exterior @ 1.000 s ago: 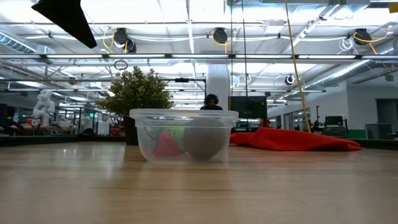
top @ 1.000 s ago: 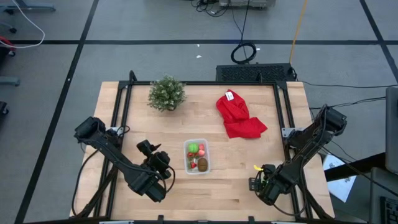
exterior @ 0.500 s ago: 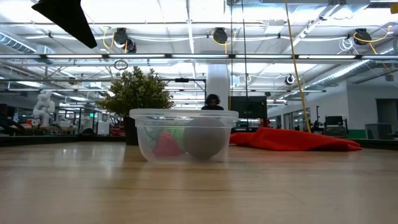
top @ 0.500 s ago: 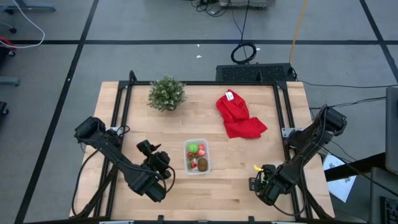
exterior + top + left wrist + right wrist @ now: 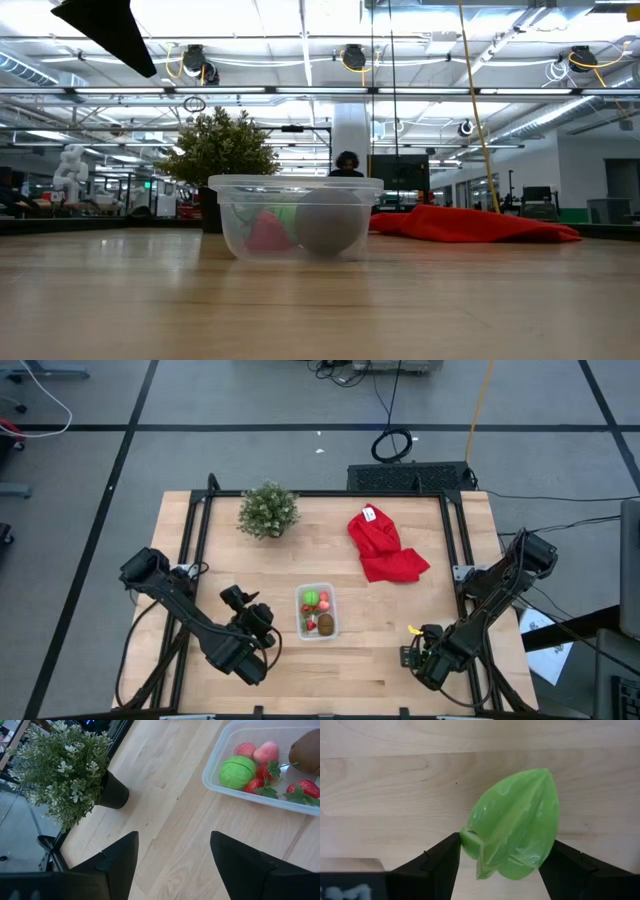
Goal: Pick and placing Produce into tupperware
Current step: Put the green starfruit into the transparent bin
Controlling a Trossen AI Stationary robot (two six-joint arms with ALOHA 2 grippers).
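The clear tupperware (image 5: 317, 611) stands on its base in the middle of the table's near half, also in the low view (image 5: 295, 215). Inside lie a green ball (image 5: 236, 771), pink pieces (image 5: 257, 751), red strawberries (image 5: 304, 790) and a brown oval (image 5: 306, 750). My left gripper (image 5: 172, 865) is open and hovers left of the tub (image 5: 243, 605), touching nothing. My right gripper (image 5: 502, 865) is near the table's near right corner (image 5: 418, 650), shut on a ridged light-green piece (image 5: 515, 820). My right gripper pinches the light-green ridged piece between its two fingers (image 5: 440, 860), coming from above and pointing down. The fingers sit on opposite sides of the piece's wider end (image 5: 470, 840), and its pointed end sticks out ahead of them. Whether the piece rests on the table or is lifted, I cannot tell.
A bushy potted plant (image 5: 268, 510) stands at the far left of the table. A crumpled red cloth (image 5: 383, 547) lies at the far right. Bare wood stretches between the tub and my right gripper. A black rail (image 5: 200, 530) runs along the table's sides.
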